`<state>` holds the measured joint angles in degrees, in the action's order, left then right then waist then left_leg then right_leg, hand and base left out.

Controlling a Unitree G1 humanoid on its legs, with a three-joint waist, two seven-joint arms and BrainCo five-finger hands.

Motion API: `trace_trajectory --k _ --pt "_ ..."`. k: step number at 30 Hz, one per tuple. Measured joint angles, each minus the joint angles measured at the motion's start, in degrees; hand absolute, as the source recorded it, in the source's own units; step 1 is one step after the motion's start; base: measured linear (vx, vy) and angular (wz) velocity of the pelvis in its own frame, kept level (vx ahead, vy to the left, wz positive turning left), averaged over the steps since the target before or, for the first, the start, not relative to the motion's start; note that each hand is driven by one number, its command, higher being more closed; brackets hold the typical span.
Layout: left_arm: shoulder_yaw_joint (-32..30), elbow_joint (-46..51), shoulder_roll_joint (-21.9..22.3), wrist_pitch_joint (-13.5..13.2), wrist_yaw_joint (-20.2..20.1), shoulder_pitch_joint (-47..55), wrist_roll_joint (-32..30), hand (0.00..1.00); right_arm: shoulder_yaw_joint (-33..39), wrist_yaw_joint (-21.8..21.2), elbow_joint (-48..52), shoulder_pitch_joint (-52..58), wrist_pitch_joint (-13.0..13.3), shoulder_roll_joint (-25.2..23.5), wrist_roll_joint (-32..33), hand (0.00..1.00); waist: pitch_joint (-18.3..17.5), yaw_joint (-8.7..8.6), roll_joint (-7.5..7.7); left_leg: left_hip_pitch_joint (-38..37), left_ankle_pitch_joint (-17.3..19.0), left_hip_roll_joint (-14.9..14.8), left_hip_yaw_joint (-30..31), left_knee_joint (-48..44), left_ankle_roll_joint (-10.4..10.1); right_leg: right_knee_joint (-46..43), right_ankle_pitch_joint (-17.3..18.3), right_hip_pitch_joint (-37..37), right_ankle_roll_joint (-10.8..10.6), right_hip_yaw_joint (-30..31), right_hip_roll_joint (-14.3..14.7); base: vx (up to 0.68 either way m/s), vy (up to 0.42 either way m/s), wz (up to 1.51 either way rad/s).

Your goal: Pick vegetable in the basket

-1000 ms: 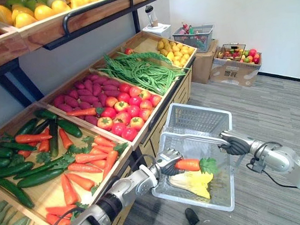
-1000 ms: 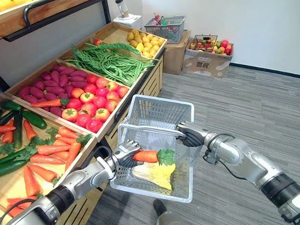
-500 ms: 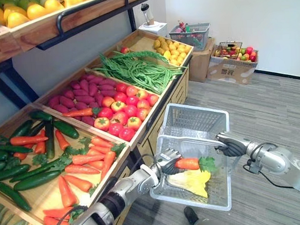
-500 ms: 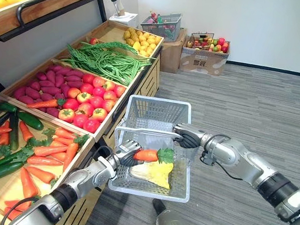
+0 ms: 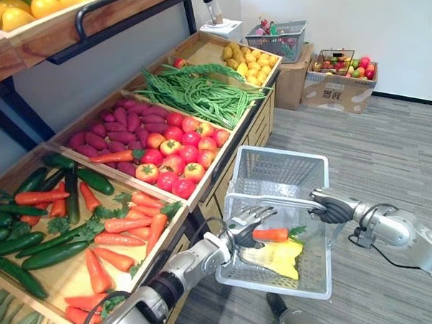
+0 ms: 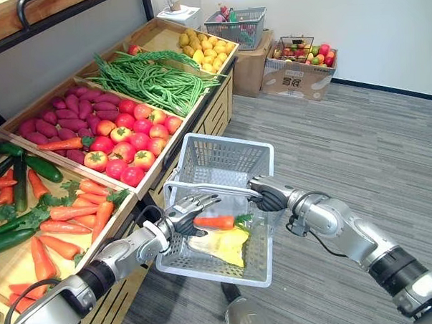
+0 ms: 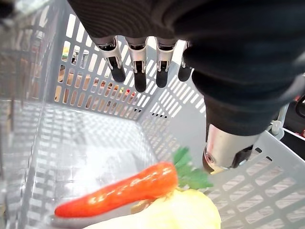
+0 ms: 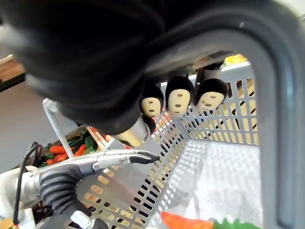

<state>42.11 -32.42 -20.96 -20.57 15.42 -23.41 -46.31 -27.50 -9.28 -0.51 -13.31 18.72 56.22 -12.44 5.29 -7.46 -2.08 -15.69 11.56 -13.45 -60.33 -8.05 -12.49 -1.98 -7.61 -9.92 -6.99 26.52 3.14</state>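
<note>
The left robot hand (image 5: pixel 246 225) is spread open over the basket (image 5: pixel 272 289), at its near-left rim, fingers straight, with nothing held. The right robot hand (image 5: pixel 333 211) is curled round the basket handle (image 5: pixel 275 199). Earlier the carrot (image 5: pixel 271 235) was pinched in the left fingers; it has since been released and is laid inside the basket on a yellow leafy vegetable (image 5: pixel 277 258). Its long axis is set across the basket, roughly level, with the green top turned toward the right robot hand.
</note>
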Motion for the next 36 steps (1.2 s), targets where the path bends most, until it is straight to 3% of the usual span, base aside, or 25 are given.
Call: trace_trajectory --k 7,13,20,25,30,36 --pt "-0.02 0.19 0.09 -0.06 -0.11 -0.03 0.27 0.00 0.03 -0.01 -0.49 0.39 -0.73 -0.68 0.00 1.00 0.01 0.06 0.03 0.64 -0.55 0.40 1.92 0.67 0.74 0.01 0.00 0.25 0.00 -1.70 -1.01 -0.03 -0.036 0.15" --pt "-0.14 6.39 0.02 -0.16 -0.67 0.20 1.65 0.00 1.78 -0.02 -5.04 4.56 -1.40 -5.00 -0.18 1.00 0.35 0.57 0.56 1.66 -1.72 1.32 6.34 2.19 1.84 0.19 0.29 1.34 -0.15 -5.63 -3.17 -0.05 -0.044 0.36" --pt "-0.77 19.31 -0.07 -0.73 -2.36 6.44 7.40 0.00 11.98 0.49 -15.58 10.13 -4.89 -13.38 -4.00 1.00 0.67 2.99 1.44 3.26 -4.97 4.04 14.80 7.54 3.39 0.01 1.52 2.75 -0.50 -12.96 -6.91 -0.06 -0.018 0.62" --pt "-1.41 28.39 -2.69 -2.53 -4.93 12.61 13.01 0.00 22.78 4.68 -28.10 11.74 -9.32 -21.56 -8.57 1.00 0.43 4.42 1.96 5.63 -9.70 6.55 25.32 13.57 5.32 0.24 2.83 4.42 -0.98 -22.23 -10.54 -0.03 0.001 1.00" --pt "-7.89 35.06 -5.72 -2.55 -6.74 19.96 18.16 0.00 32.86 10.21 -39.16 11.25 -12.48 -26.32 -9.61 1.00 -0.35 5.72 2.36 8.57 -11.54 7.32 34.43 13.95 6.87 1.96 2.92 7.42 -1.12 -29.68 -12.63 0.00 -0.017 0.86" --pt "-18.33 42.39 -6.24 -2.44 -6.70 27.98 21.44 0.00 40.63 14.44 -50.27 9.85 -14.01 -29.27 -9.39 1.00 -1.76 6.56 2.87 12.54 -13.91 7.98 43.28 13.92 7.78 2.16 2.93 8.62 -1.11 -36.08 -14.06 -0.01 -0.008 0.79"
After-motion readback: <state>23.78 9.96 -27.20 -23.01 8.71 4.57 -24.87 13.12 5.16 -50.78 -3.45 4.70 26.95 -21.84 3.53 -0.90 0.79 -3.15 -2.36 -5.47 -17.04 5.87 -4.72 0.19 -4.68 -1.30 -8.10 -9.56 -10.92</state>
